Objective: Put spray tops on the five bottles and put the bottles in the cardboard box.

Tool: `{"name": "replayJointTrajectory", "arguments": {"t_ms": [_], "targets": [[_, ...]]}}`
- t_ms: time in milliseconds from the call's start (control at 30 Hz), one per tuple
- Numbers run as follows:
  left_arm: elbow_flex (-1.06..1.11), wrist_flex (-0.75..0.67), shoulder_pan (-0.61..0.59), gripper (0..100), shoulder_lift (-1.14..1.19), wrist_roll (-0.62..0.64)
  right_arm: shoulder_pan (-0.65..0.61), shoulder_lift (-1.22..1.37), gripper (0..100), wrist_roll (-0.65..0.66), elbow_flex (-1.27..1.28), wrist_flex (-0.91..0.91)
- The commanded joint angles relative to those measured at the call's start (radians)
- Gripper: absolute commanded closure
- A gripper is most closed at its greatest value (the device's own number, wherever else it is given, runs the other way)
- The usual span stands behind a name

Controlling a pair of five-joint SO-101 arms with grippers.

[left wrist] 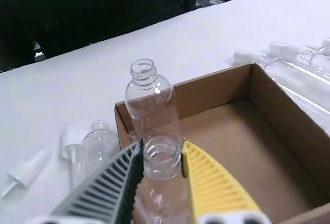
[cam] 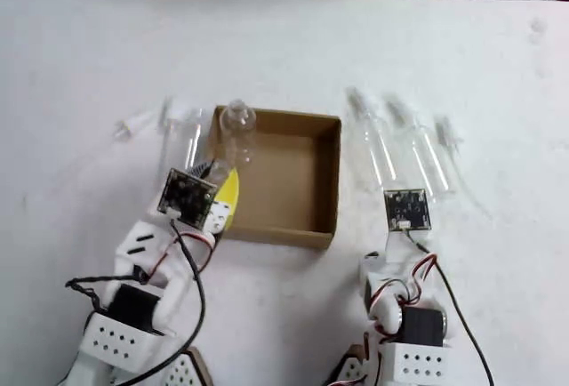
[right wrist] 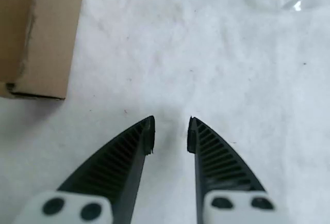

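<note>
bench with both arms, seen from above and from each wrist. the cardboard box sits open-topped at the middle of the bench, its brown floor bare towards the right-hand wall.

left claw: its grey and yellow fingers are closed around the neck of a clear, uncapped bottle, the held bottle. the bottle is kept mouth-up at the box's left wall, at the near corner. whether its base rests on the box floor cannot be told.

a second bottle, also uncapped and mouth-up, stands at the far left corner of the box. it appears to be inside, against the wall, though the wrist view leaves this a little uncertain.

outside the box, on its left side, a third bottle lies on the bench just beside the wall, uncapped. one spray top lies just beside it and another spray top lies farther out.

on the box's right side, a fourth bottle and a fifth bottle lie roughly parallel on the bench, near each other and apart from the box.

right claw: its black fingers are parted by a narrow gap with nothing between them. it hangs over bare bench near the box's near right corner, with the two lying bottles beyond it.
</note>
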Motion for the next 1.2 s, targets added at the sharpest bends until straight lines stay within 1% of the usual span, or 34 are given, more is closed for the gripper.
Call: {"name": "replayJointTrajectory", "arguments": {"t_ms": [0,100,167,333,433,467,533,667,800,900,1000,1167], "targets": [[-0.057,0.044,0.007,93,-0.008,-0.009,0.007,-0.004,91.0,0.011,0.008,0.008],[-0.060,0.044,0.007,93,-0.008,-0.009,0.007,-0.004,91.0,0.011,0.008,0.008],[-0.061,0.044,0.007,91,-0.008,-0.009,0.007,-0.004,91.0,0.011,0.008,0.008],[-0.063,0.046,0.005,77,-0.008,-0.009,0.007,-0.004,91.0,0.011,0.008,0.008],[-0.072,0.049,0.005,73,-0.008,-0.008,0.007,-0.004,91.0,0.011,0.008,0.008],[-0.084,0.061,0.005,73,-0.008,-0.005,0.007,-0.004,91.0,0.011,0.008,0.008],[-0.146,0.121,0.005,73,-0.008,0.040,0.005,-0.004,91.0,0.012,0.008,0.008],[-0.350,0.304,0.012,73,-0.008,0.140,0.004,-0.004,91.0,0.012,0.008,0.008],[-0.528,0.394,0.004,73,-0.002,0.192,0.002,-0.004,91.0,0.012,0.008,0.008],[-0.605,0.468,0.004,73,0.002,0.236,0.004,-0.004,91.0,0.012,0.008,0.008],[-0.643,0.502,-0.001,73,0.054,0.276,0.002,-0.004,91.0,0.012,0.008,0.008],[-0.764,0.511,-0.102,73,0.269,0.325,0.001,-0.004,91.0,0.012,0.008,0.008]]}}
